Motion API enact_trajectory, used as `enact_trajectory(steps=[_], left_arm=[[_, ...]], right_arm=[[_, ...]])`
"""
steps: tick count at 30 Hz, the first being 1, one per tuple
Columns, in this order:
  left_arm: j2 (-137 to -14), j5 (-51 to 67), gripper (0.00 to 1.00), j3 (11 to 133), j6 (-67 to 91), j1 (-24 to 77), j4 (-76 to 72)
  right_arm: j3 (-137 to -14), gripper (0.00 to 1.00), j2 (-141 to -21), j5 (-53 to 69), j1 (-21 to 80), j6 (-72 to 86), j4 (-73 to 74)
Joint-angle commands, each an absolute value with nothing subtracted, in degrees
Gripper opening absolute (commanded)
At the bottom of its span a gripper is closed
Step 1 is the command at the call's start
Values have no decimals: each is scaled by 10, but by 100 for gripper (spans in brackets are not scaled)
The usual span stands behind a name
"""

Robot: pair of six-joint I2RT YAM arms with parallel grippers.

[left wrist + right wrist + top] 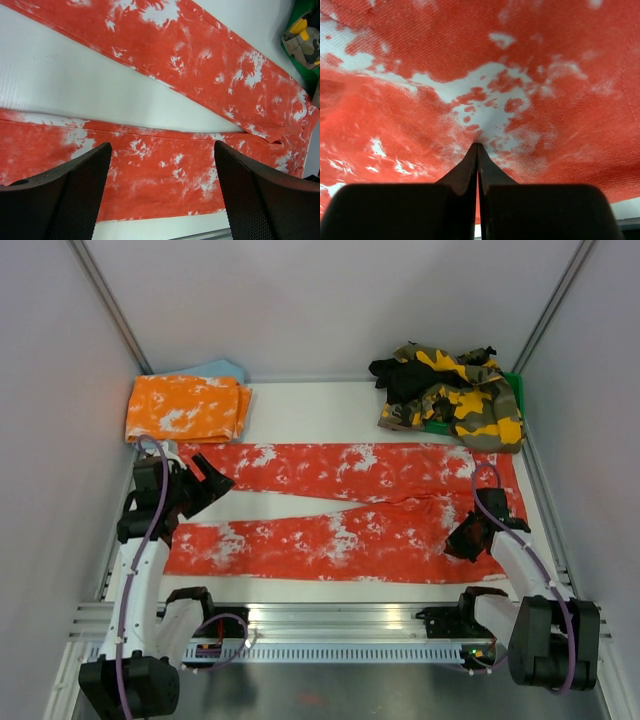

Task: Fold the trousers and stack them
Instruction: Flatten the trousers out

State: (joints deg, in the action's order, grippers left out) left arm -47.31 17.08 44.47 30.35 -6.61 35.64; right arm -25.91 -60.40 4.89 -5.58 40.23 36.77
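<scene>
The red trousers (340, 510) with white tie-dye splotches lie flat across the table, both legs running left and the waist at the right. My left gripper (205, 483) hovers over the leg ends at the left. In the left wrist view it (162, 150) stands open above the near leg (150, 175), with nothing between its fingers. My right gripper (462, 540) is down on the cloth near the waist. The right wrist view shows it (478, 146) shut, and the cloth (470, 75) lies smooth under its tips.
A folded orange-and-white pair (185, 408) lies at the back left on something light blue (222, 370). A heap of camouflage and black trousers (455, 395) sits at the back right on a green bin (515, 385). Side walls and a front metal rail (330, 615) bound the table.
</scene>
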Motion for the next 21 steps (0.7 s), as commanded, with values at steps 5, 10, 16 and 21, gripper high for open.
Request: enact_trajectory(steps=[5, 10, 16, 21], left_arm=[[-514, 203, 89, 458, 280, -63, 314], [-535, 197, 89, 474, 251, -64, 317], [-548, 180, 90, 497, 232, -63, 328], [-559, 214, 90, 504, 246, -62, 322]], right_arm=[[-274, 0, -663, -11, -14, 449, 417], [-335, 0, -703, -39, 63, 481, 492], [-391, 0, -626, -48, 90, 522, 575], [-500, 7, -647, -39, 90, 474, 542]])
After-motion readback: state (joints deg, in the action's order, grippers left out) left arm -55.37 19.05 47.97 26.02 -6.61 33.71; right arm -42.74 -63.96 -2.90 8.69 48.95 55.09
